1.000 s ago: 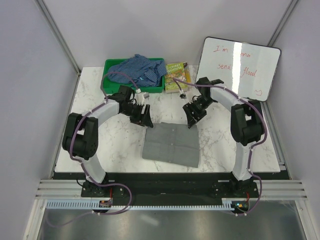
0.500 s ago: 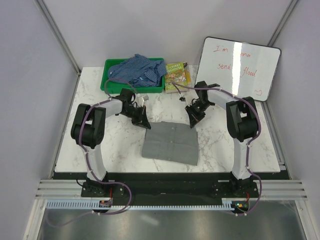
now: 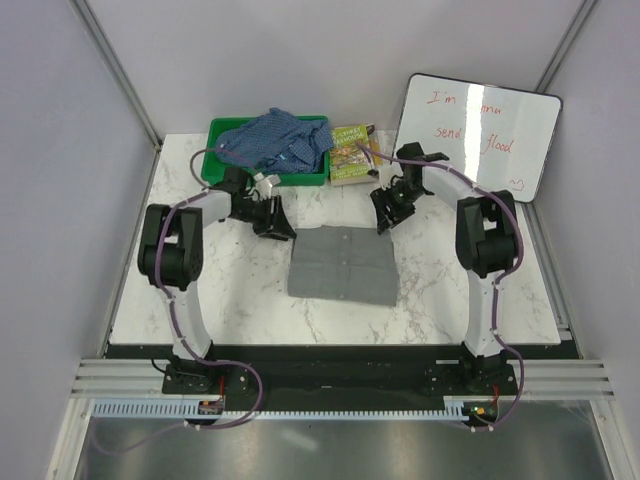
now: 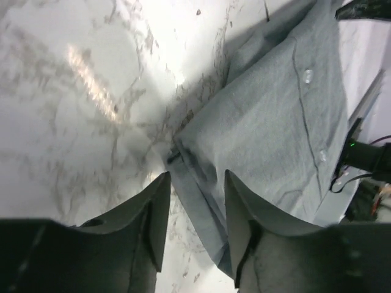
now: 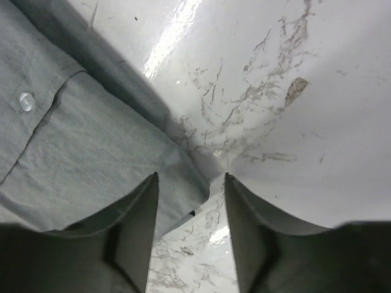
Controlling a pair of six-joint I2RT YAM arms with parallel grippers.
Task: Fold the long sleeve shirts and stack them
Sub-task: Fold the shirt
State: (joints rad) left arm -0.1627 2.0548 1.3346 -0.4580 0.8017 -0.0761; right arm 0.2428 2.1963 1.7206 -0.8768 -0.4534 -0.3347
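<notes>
At the centre of the top view, flat on the white marble-look table (image 3: 200, 290): a folded plain grey cloth shirt (image 3: 343, 265), with its long axis running left to right across the frame and its button line crossing the middle. Just off its upper left corner, the left two-finger gripper (image 3: 277, 226). Just off its upper right corner, the right two-finger gripper (image 3: 382, 220).

In the left wrist view, dark fingers (image 4: 153, 232) spread apart, with a corner of the grey cloth lying loose under the gap and nothing pinched. In the right wrist view, much the same: fingers (image 5: 134, 232) parted, the other cloth corner slack beneath them, bare table beyond.

At the upper left of the top view, heaped in a green plastic bin (image 3: 218, 165): a crumpled blue fine-check cloth shirt (image 3: 275, 140), not yet folded, straight up-frame from the left gripper and well across from the right one.

Likely next: more handling of the grey shirt at its upper edge, leaving the blue shirt in the bin for now.
</notes>
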